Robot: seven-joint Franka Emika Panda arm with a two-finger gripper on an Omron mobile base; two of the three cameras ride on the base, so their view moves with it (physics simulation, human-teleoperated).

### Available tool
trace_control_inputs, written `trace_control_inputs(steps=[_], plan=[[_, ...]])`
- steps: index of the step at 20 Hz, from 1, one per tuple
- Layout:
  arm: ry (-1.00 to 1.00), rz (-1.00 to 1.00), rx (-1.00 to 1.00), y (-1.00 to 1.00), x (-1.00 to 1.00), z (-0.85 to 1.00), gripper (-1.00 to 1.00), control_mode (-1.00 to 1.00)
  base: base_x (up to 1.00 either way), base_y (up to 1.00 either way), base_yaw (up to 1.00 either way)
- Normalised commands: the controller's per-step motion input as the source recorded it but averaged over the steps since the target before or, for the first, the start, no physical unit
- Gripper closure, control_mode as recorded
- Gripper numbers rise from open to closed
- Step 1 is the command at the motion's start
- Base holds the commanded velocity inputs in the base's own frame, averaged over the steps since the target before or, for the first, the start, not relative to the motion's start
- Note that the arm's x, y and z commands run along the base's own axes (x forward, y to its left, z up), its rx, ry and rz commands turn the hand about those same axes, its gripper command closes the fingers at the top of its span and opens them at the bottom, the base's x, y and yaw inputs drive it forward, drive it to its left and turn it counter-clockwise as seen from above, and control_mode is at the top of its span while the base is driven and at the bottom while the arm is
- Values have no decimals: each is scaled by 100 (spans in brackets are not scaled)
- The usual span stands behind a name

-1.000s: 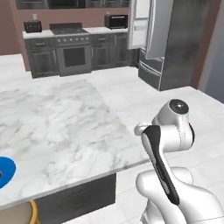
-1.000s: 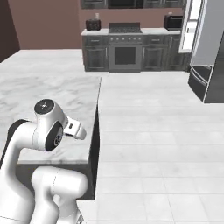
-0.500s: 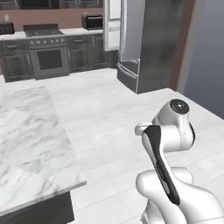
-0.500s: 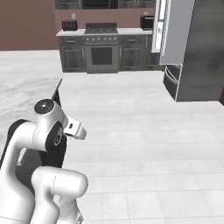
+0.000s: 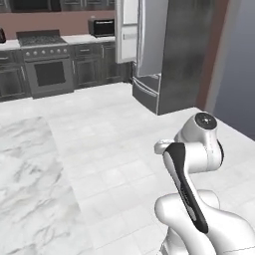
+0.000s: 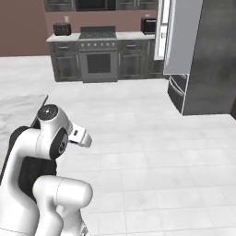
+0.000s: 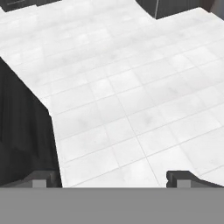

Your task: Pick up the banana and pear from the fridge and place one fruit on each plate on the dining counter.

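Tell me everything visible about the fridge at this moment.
The fridge is tall, with a dark grey, brushed-looking side and pale upper doors. One upper door stands swung open toward the kitchen, showing white inner bins. Wide bottom drawers with a bar handle sit closed. It stands on the white tiled floor, beside the dark cabinets and stove. Nothing touches it; no fruit can be made out.

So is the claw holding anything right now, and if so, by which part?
Nothing is held. In the hand view the claw is open, fingertips wide apart, with bare floor tiles between them.
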Motion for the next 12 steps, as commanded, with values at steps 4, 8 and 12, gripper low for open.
trace_control_inputs(steps=[4, 8, 12], plan=[[0, 0, 0, 0, 0, 0, -100, 100, 100, 1, -14], [0, 0, 0, 0, 0, 0, -100, 100, 100, 0, -20], [0, 0, 0, 0, 0, 0, -100, 100, 100, 7, -17]])
